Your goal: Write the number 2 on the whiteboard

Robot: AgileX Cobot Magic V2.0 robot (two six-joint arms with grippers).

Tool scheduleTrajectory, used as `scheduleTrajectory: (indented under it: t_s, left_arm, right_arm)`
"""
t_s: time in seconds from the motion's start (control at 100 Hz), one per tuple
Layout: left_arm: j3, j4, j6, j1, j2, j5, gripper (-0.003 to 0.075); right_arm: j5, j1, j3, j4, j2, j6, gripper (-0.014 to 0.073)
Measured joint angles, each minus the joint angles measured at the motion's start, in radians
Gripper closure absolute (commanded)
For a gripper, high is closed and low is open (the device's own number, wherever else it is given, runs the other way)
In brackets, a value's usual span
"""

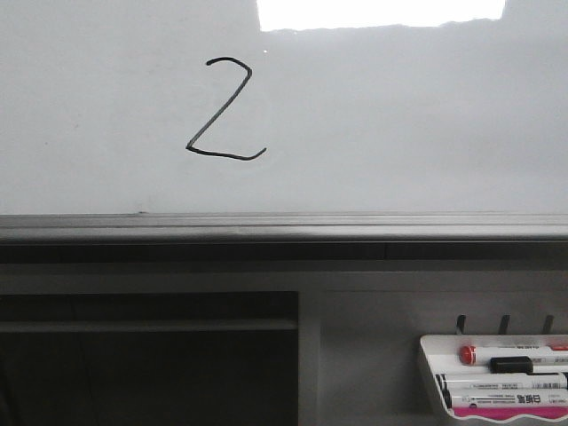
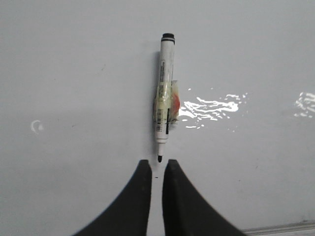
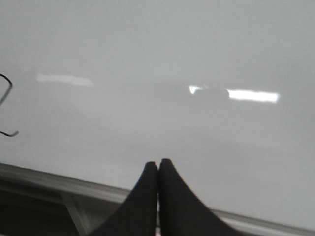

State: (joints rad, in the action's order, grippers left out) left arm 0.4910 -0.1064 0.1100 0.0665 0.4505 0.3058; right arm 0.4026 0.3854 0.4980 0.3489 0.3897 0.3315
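One number 2 stands complete on the whiteboard, above the grey bottom rail and left of the board's middle, so the writing itself looks done. In the left wrist view one uncapped marker lies flat on a pale surface, tip toward the left end effector, whose fingers stand narrowly apart just short of the tip and grip nothing; I judge the pen was laid down there because its work is over. The right end effector has its two fingers pressed together, empty, facing the board above the rail with an edge of the digit to one side, probably parked out of the way. Below the rail, to the right, one white tray holds what seem four pens plus a pink-edged eraser, stored for reach
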Motion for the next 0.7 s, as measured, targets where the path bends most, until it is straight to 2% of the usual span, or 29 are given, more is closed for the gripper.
scheduleTrajectory:
  t_s: [0.14, 0.53, 0.7]
  left_arm:
    - [-0.033, -0.044, 0.0, 0.0, -0.011, -0.021, 0.074]
    - [-0.056, -0.052, -0.001, 0.0, -0.021, -0.036, 0.074]
    - [-0.154, -0.002, -0.001, -0.01, -0.135, -0.141, 0.074]
  right_arm:
    - [-0.094, 0.0, -0.07, 0.002, -0.01, 0.0, 0.0666]
    - [-0.108, 0.0, -0.105, 0.002, -0.01, 0.002, 0.0666]
    - [-0.108, 0.0, -0.105, 0.002, -0.01, 0.002, 0.0666]
